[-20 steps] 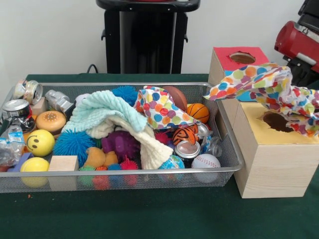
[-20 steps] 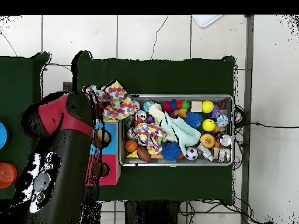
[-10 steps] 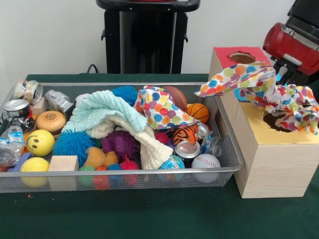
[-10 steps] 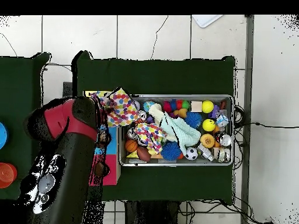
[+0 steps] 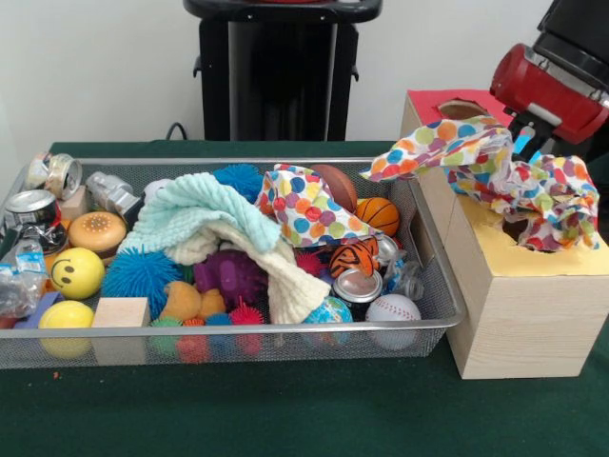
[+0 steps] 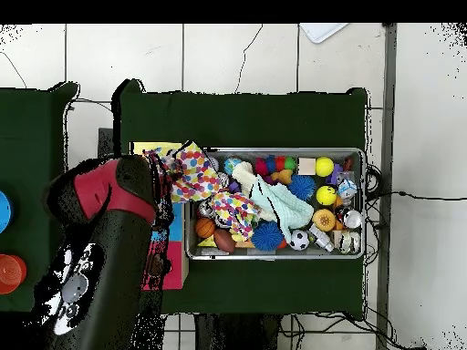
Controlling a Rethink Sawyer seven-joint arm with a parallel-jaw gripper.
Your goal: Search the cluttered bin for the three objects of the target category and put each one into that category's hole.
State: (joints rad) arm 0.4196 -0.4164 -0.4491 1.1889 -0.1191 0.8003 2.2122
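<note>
Green-clothed counter (image 5: 285,409) carries the bin (image 5: 433,257); beside it a dotted cloth (image 5: 495,171) droops over the yellow box's hole (image 5: 533,235), pinched by the pincer (image 5: 521,145), so stuffing is underway and lowering, then release, seems next.

Bright even indoor light, soft faint shadows, no glare, front view evenly focused
</note>
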